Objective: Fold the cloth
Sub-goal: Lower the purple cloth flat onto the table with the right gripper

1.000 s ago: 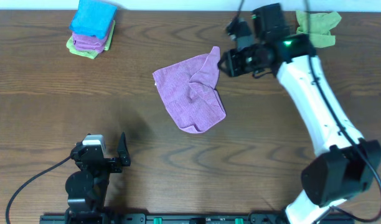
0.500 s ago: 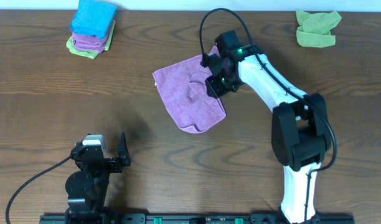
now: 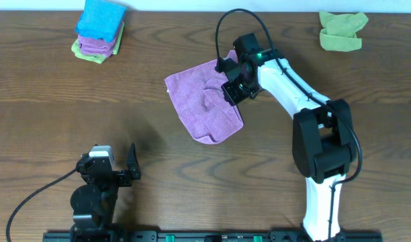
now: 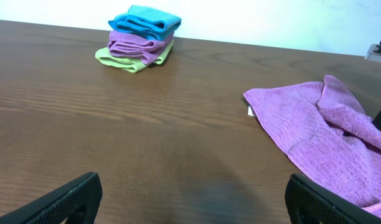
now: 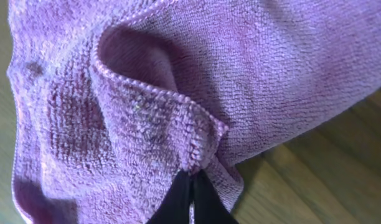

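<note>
- Right gripper [image 3: 234, 86]: shifted inward over the last second to the purple cloth [image 3: 204, 101]; fingers clamped on a raised fold at its edge.
- Left gripper [image 4: 193, 193]: fingers spread apart.

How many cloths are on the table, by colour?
Blue: 1, folded blue cloth, stacked top
Purple: 2, folded purple cloth, stacked middle; spread purple cloth at centre
Green: 2, folded green cloth, stacked bottom; crumpled green cloth, far right
Total: 5

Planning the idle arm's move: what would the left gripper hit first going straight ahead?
Probably nothing: bare table lies ahead, the folded cloth stack left, the purple cloth right of its line.
</note>
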`<action>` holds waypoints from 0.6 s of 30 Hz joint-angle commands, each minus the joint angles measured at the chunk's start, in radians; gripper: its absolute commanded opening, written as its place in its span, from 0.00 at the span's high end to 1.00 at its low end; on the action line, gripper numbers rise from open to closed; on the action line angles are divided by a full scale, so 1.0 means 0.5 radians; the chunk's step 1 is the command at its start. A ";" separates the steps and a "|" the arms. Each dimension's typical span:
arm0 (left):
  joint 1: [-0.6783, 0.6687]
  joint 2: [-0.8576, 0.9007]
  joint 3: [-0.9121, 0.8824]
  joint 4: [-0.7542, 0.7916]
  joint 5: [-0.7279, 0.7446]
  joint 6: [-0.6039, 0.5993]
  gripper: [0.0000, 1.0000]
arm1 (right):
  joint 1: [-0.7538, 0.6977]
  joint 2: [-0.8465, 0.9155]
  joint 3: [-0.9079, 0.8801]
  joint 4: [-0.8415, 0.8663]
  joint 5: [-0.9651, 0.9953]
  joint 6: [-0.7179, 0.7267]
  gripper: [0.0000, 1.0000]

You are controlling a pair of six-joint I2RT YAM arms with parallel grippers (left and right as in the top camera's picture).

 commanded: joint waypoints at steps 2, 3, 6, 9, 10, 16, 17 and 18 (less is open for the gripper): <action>-0.005 -0.011 -0.047 -0.017 -0.021 0.028 0.05 | -0.005 0.011 -0.002 0.008 -0.064 -0.013 0.99; -0.005 -0.011 -0.047 -0.017 -0.021 0.029 0.05 | -0.006 0.011 -0.001 0.006 -0.063 -0.012 0.99; -0.005 -0.011 -0.047 -0.017 -0.021 0.028 0.05 | -0.022 0.002 0.011 0.005 0.024 0.082 0.99; -0.005 -0.011 -0.047 -0.018 -0.021 0.028 0.05 | -0.080 -0.024 0.038 -0.008 0.270 0.311 0.99; -0.005 -0.011 -0.047 -0.017 -0.021 0.028 0.05 | -0.118 -0.043 0.043 -0.022 0.336 0.373 0.99; -0.005 -0.011 -0.047 -0.017 -0.021 0.029 0.05 | -0.399 -0.136 0.043 -0.247 0.654 0.822 0.99; -0.005 -0.011 -0.047 -0.017 -0.021 0.028 0.05 | -0.445 -0.137 0.043 -0.319 0.680 0.908 0.99; -0.005 -0.011 -0.047 -0.017 -0.021 0.028 0.05 | -0.478 -0.137 0.043 -0.377 0.674 0.933 0.99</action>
